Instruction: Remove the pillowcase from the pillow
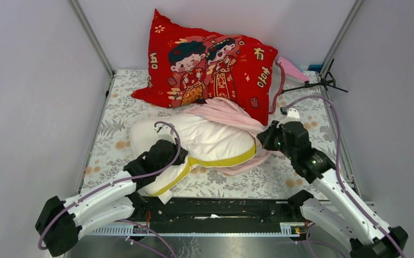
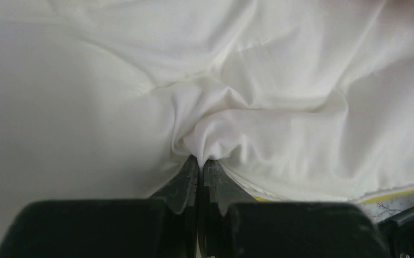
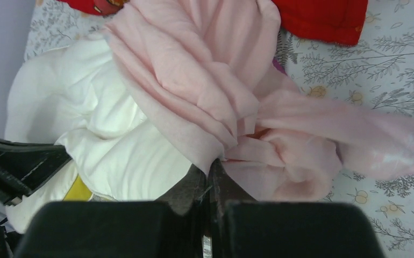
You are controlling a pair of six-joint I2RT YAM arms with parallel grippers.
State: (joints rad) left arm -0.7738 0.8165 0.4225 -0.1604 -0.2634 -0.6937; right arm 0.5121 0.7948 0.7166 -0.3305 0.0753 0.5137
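Starting from the near edge of the tabletop (image 1: 112,135), which is wearing a grey floral-print cover: the plump cream-white rectangular pillow (image 1: 210,138) with yellow piping (image 1: 223,162) is lying around the middle, a bit toward the near side, and most of it is showing bare. The thin pale pink fabric pillowcase (image 1: 227,114) is sitting bunched up in soft folds over the pillow's far-right end. It's spilling down onto the tabletop on the right, so it's only covering that end.

The left arm is sitting stretched out low from the near-left corner, with the left claw (image 2: 200,161) pressing into the pillow's near-left part. Its jaws are squeezing together on a puckered tuft of the white pillow fabric, right at the tips.

The right arm is angling in from the near-right corner and bending toward the left, with the right claw (image 3: 211,167) pointing at the pillow's right end. Its jaws are closed too, nipping a fold of the pink pillowcase just where the pink is meeting the white. So the bunched pillowcase is lying just beyond the tips and off to the right of them. The two claws are sitting well apart.

Further back, a big red cushion (image 1: 210,64) printed with a cartoon couple is leaning up at the far edge, just behind the pink bunch.
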